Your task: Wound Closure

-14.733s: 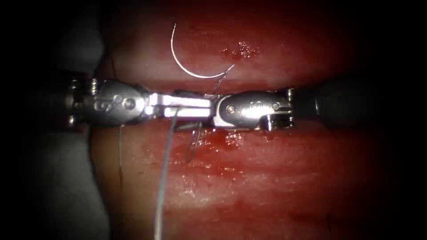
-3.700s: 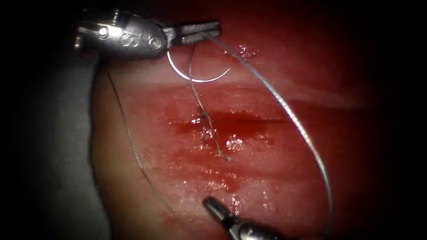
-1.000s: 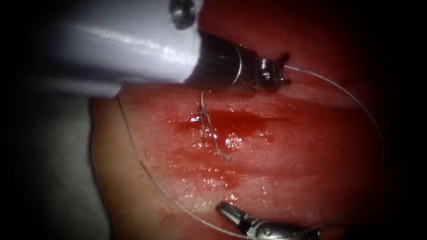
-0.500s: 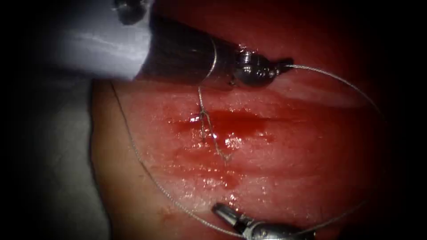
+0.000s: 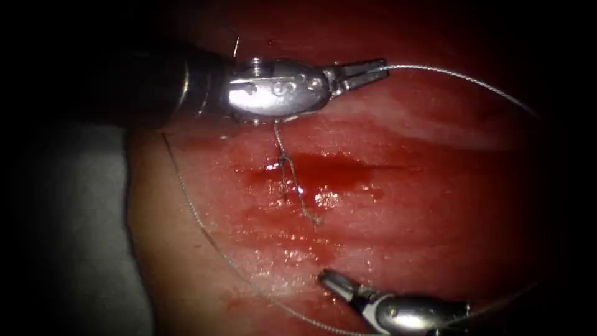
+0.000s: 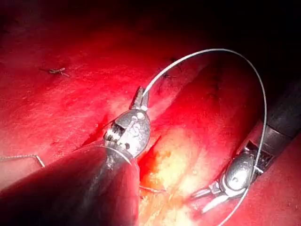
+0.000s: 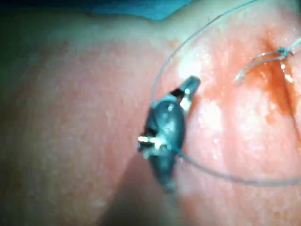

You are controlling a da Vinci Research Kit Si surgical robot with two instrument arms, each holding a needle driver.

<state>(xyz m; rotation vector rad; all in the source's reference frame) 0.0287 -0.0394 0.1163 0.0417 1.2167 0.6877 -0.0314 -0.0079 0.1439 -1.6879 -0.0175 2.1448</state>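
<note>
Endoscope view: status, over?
Left end effector shut on thread. Right end effector holds nothing, jaws hard to read. Knot sits on cut.

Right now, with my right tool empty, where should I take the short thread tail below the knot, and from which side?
Probably near its free end: the tail lies loose on the tissue, slanting toward the right tool, whose jaws stand open, so come from the picture's bottom. The left tool holds the long thread. The needle shows above its wrist.

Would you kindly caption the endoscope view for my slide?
Left tool holds the thread above a tied stitch in the tissue; right tool hovers below, thread looping around.
</note>
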